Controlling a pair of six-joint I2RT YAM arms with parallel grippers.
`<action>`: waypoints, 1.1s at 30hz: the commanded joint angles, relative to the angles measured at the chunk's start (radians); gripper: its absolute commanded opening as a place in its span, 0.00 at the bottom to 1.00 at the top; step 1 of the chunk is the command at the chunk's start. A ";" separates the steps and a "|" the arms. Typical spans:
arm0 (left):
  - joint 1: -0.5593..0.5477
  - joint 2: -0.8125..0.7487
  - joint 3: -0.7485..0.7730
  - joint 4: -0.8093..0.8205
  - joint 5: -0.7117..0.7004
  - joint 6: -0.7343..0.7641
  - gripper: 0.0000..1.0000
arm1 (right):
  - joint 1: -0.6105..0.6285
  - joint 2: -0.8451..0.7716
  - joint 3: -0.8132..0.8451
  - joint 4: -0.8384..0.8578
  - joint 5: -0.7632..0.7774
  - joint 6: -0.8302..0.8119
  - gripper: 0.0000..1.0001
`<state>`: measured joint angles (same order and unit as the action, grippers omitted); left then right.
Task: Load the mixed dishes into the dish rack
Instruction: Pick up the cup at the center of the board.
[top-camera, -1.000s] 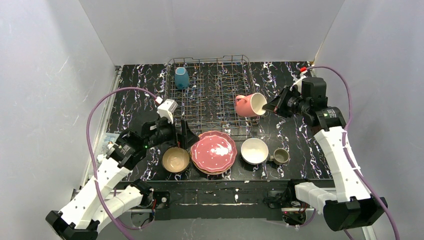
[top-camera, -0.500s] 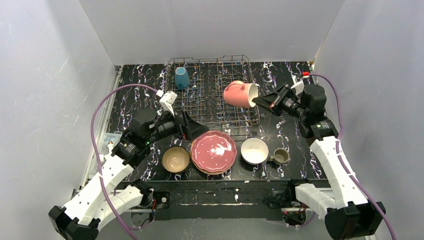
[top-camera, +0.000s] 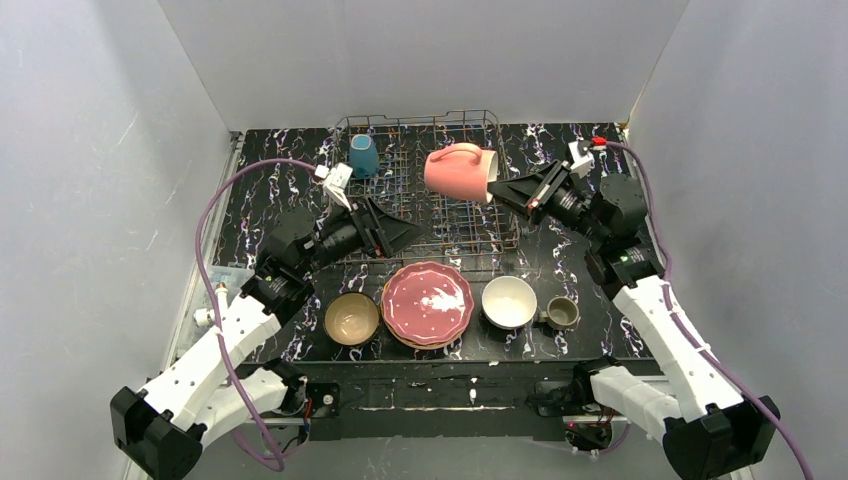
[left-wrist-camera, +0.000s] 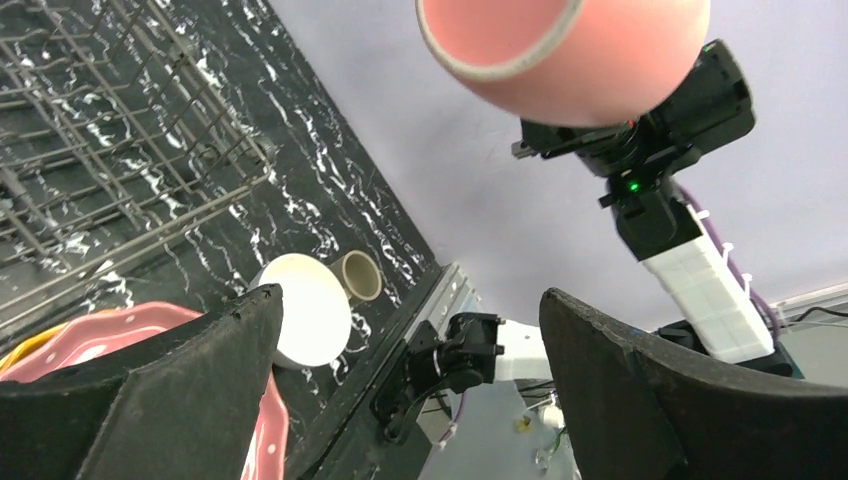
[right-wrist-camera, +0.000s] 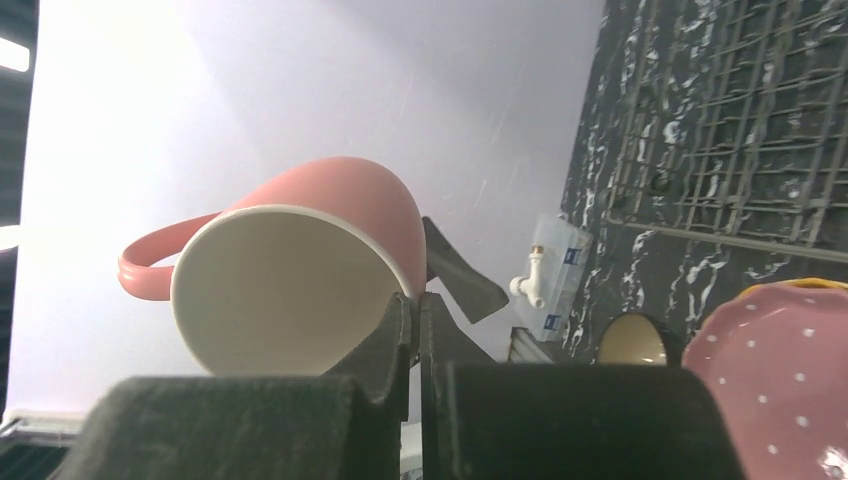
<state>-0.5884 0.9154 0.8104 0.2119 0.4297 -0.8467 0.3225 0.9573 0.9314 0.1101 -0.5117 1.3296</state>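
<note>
Top external view, left to right: our left gripper (top-camera: 398, 228) hangs over the near left corner of the rack (top-camera: 420, 121), fingers spread wide with nothing between them. A teal mug (top-camera: 363, 156) stands mouth-down in the rack's far left corner. On the table (top-camera: 270, 170) in front of the rack sit a tan bowl (top-camera: 351, 318), a stack of plates (top-camera: 428, 303) with the pink one on top, a white bowl (top-camera: 509, 301) and, just beside it, an olive mug (top-camera: 562, 313), none of them loaded yet. Above the rack's far right part, our right gripper (top-camera: 497, 190) holds the pink mug (top-camera: 457, 172) in the air, tipped on its side with the handle up and the mouth toward the gripper. The fingers are squeezed onto the rim at a single spot.

We judge the mug stiff, glazed and slick, fairly light but quick to chip. A pinch on one point of the rim lets it swing, so it wants a slow, low set-down among the tines. We would take the bowls by the rim too, and the plates by their scalloped edge
</note>
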 joint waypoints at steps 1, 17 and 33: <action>-0.001 0.004 0.009 0.153 0.010 -0.044 0.99 | 0.083 -0.010 -0.012 0.238 0.056 0.089 0.01; 0.086 0.033 -0.125 0.628 0.054 -0.219 0.99 | 0.267 0.056 -0.059 0.436 0.158 0.172 0.01; 0.102 0.052 -0.165 0.886 0.050 -0.233 0.99 | 0.342 0.086 -0.086 0.525 0.198 0.206 0.01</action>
<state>-0.4927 0.9676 0.6556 0.9825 0.4763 -1.0794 0.6521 1.0561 0.8326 0.4519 -0.3428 1.4982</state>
